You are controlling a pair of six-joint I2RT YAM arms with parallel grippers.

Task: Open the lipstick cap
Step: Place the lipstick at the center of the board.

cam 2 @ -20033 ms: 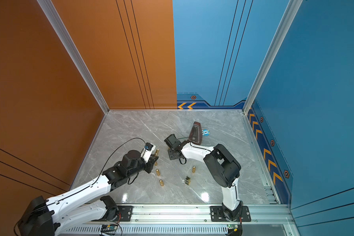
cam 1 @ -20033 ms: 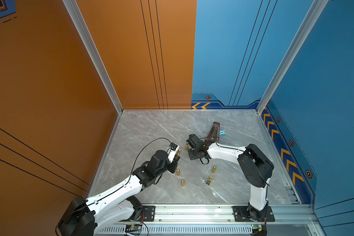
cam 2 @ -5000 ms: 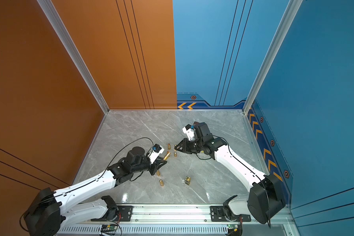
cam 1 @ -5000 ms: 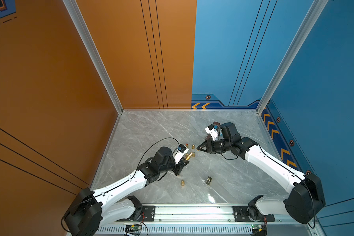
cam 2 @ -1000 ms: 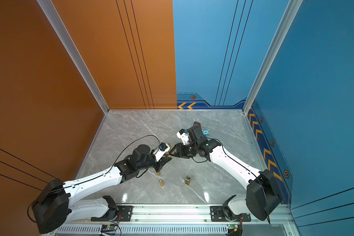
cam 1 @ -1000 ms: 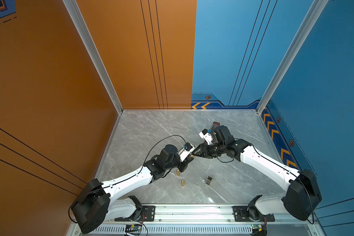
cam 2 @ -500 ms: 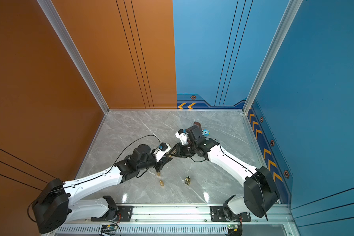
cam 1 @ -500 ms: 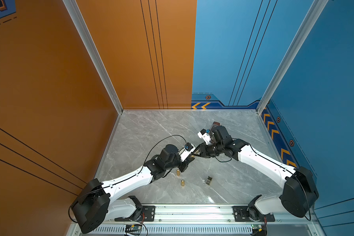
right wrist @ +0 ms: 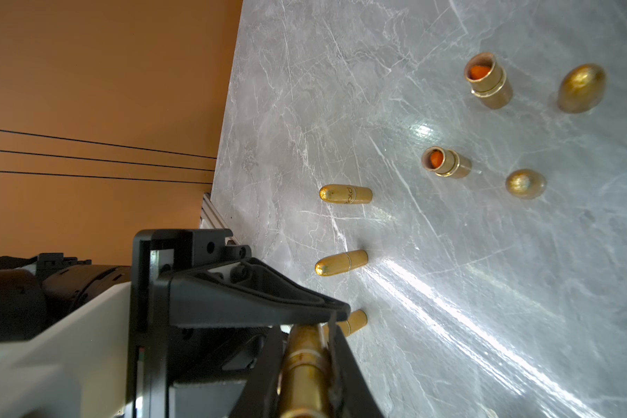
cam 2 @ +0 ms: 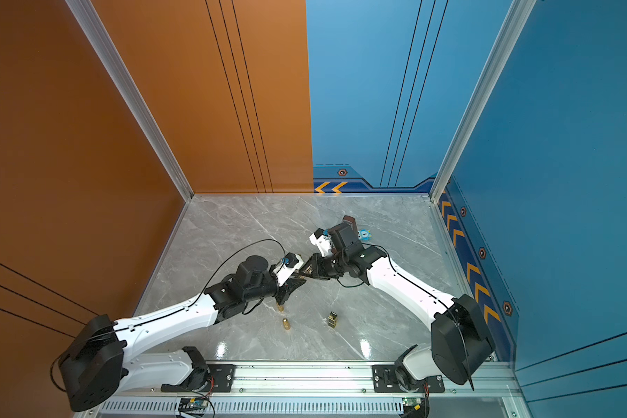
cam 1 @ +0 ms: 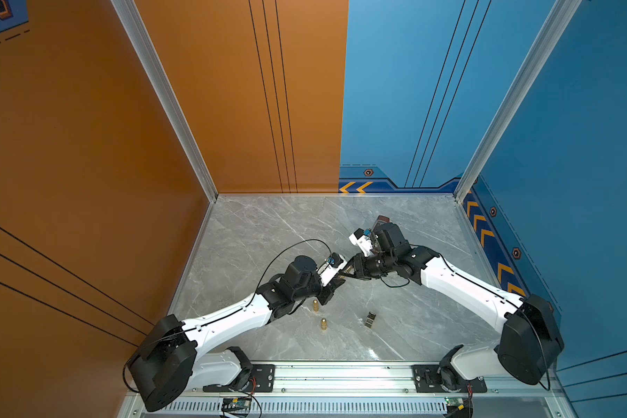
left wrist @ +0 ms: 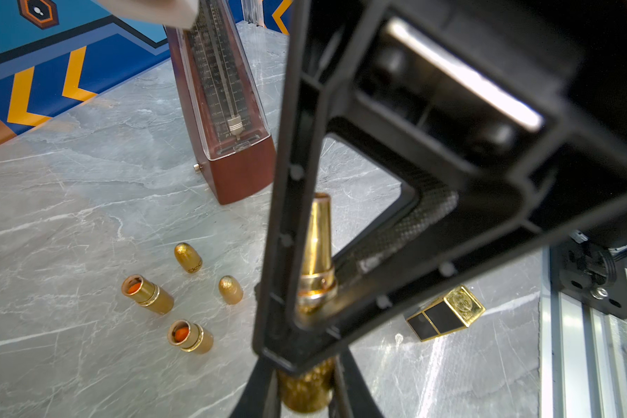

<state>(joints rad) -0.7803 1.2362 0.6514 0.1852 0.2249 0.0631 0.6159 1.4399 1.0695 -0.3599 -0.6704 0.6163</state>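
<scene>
Both grippers meet in mid-air over the marble table, holding one gold lipstick end to end. My left gripper is shut on its glittery cap. In the right wrist view my right gripper is shut on the smooth gold base just behind the ring, and the left gripper clamps the far end. Both top views show the left gripper and the right gripper tip to tip. The cap still sits on the base.
Two uncapped lipsticks with orange sticks stand beside two loose glitter caps. Closed gold lipsticks and a square black-and-gold lipstick are nearby. A wooden metronome stands behind.
My right gripper has closed its jaws onto the base of the lipstick that the left gripper holds. The right arm has risen to meet the left gripper.
</scene>
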